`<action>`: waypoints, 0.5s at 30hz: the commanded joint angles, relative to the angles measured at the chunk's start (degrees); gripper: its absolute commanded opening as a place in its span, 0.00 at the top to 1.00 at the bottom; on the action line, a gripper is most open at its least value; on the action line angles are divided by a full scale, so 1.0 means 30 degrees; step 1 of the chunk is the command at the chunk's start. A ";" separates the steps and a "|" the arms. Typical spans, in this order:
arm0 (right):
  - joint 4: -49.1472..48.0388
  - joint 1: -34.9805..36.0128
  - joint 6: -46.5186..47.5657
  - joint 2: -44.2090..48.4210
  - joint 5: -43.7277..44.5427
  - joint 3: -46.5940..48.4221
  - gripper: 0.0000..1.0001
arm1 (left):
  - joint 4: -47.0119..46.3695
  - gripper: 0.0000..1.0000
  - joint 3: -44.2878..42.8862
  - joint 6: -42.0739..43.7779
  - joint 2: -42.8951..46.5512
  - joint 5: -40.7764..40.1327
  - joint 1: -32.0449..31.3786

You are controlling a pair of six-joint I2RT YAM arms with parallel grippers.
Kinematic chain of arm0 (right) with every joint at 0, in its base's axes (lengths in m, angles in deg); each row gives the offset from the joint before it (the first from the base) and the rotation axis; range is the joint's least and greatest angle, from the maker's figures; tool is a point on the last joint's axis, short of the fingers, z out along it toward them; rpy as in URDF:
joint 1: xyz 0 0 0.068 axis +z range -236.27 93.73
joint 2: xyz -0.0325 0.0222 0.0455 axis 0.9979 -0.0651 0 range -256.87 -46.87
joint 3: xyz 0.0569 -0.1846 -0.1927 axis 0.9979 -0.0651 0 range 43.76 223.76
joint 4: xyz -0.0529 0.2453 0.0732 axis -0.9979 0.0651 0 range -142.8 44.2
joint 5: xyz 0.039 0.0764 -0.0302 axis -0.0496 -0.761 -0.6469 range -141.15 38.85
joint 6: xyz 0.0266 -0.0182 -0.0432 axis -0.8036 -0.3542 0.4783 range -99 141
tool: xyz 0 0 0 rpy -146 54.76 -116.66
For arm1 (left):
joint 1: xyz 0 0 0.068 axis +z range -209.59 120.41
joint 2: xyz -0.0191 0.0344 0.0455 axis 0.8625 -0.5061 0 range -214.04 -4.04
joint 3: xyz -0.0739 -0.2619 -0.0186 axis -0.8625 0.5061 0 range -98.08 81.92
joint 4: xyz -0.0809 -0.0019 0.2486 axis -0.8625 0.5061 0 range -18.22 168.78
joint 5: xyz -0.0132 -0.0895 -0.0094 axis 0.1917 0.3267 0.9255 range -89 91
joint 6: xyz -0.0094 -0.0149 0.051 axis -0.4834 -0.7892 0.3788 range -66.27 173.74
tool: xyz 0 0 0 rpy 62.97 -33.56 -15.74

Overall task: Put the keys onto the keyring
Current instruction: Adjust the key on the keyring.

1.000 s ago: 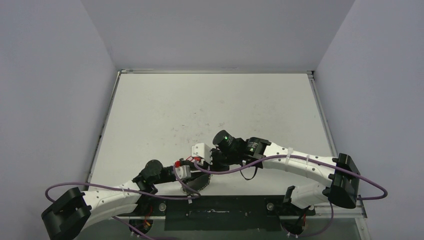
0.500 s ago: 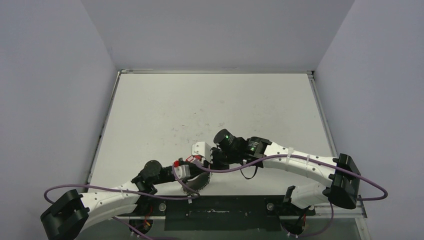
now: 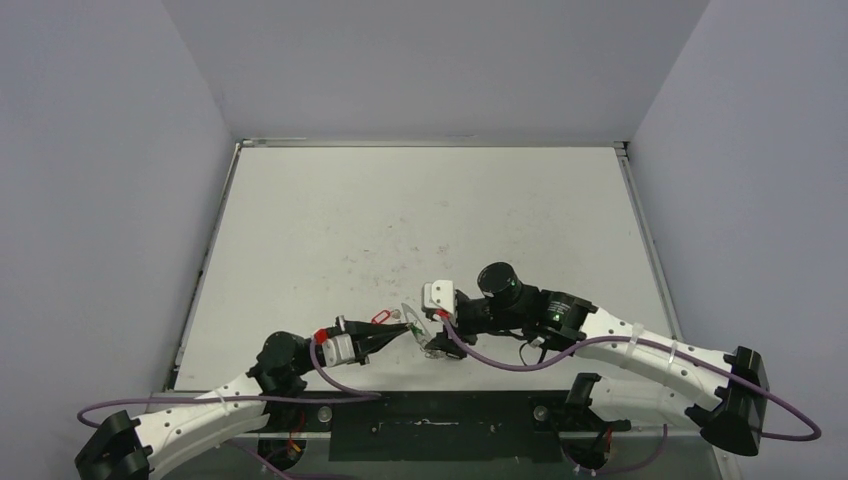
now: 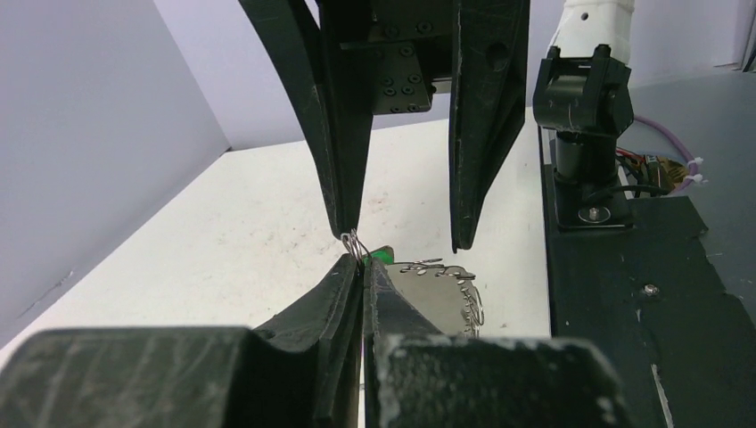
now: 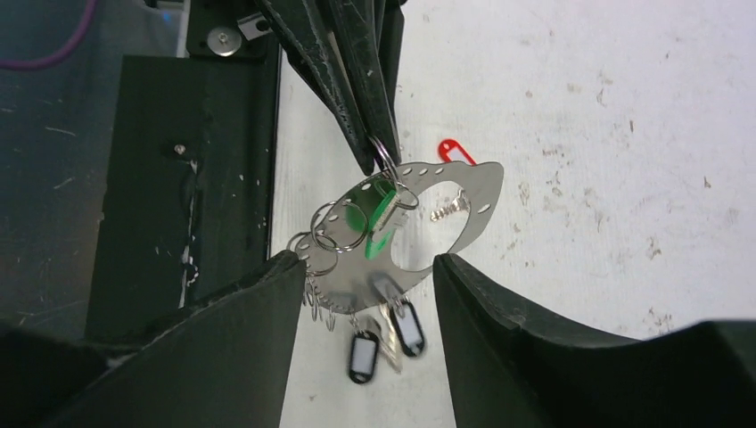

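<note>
Top view: left gripper [image 3: 403, 334], jaws together, meets the keyring [image 3: 418, 325] beside the right gripper [image 3: 440, 340].
Left wrist: its tips pinch one small ring [image 4: 354, 242] of the keyring.
Right wrist: right jaws stand apart. The green key [image 5: 373, 214] hangs among the rings and the red key [image 5: 456, 152] lies on the table [image 5: 624, 107].
Risk: so thin a pinch may slip and drop the keyring.

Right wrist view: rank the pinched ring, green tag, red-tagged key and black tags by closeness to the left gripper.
1. pinched ring, between the left gripper tips.
2. green tag, just below them.
3. red-tagged key, on the table to the right.
4. black tags, at the keyring bottom edge.
</note>
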 commanded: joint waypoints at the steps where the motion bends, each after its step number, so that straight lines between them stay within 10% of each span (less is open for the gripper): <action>1: -0.3290 -0.0067 0.0188 0.0655 -0.1896 -0.0628 0.49 | -0.0372 1.00 0.0836 -0.0242 0.0686 0.0050 -0.0097; 15: -0.5698 -0.0567 -0.0309 -0.0245 -0.1788 -0.1041 0.60 | -0.0880 1.00 0.0846 -0.0262 0.0416 0.0763 -0.0097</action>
